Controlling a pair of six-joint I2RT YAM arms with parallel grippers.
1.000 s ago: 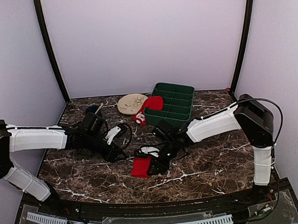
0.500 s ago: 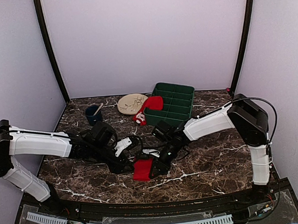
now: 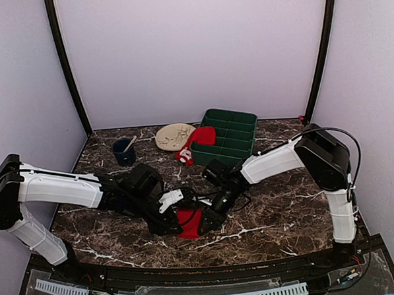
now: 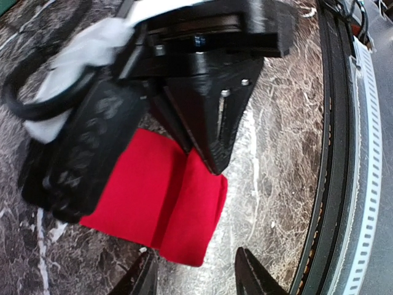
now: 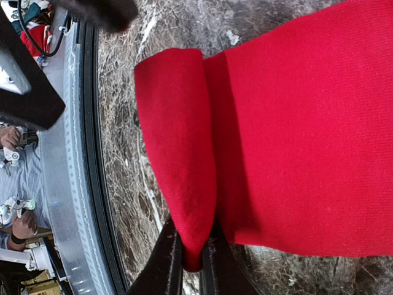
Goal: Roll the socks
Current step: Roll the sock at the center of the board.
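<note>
**Position.** One red sock (image 4: 166, 209) lies flat on the table (image 3: 280, 216), directly under both wrists. Its end is turned over on itself in a single fold (image 5: 178, 141). The second sock (image 3: 200, 135) lies well beyond both hands, against the green tray (image 3: 239, 129), with its white patterned end toward the hands.

**Right gripper** (image 5: 191, 255). It is closed, with the edge of the fold pinched between its fingertips. The rest of the sock spreads away from the fingers, flat on the table.

**Left gripper** (image 4: 196, 276). The jaws stand partly apart and grip nothing. The folded end of the sock lies just ahead of the fingertips. Whether the tips touch the cloth cannot be told.

**Handling, as judged.**
- The sock looks like light, soft knit with no stiffness, so it will sag and slide on the smooth stone instead of holding a shape.
- A roll is likely to spring open if the cloth is let go.
- The soundest hold is across the thick doubled fold, not on a single layer.
- The flat part probably needs pinning with the other hand while the roll is turned.

**Progress.** One turn is made. The second sock is not yet rolled.
</note>
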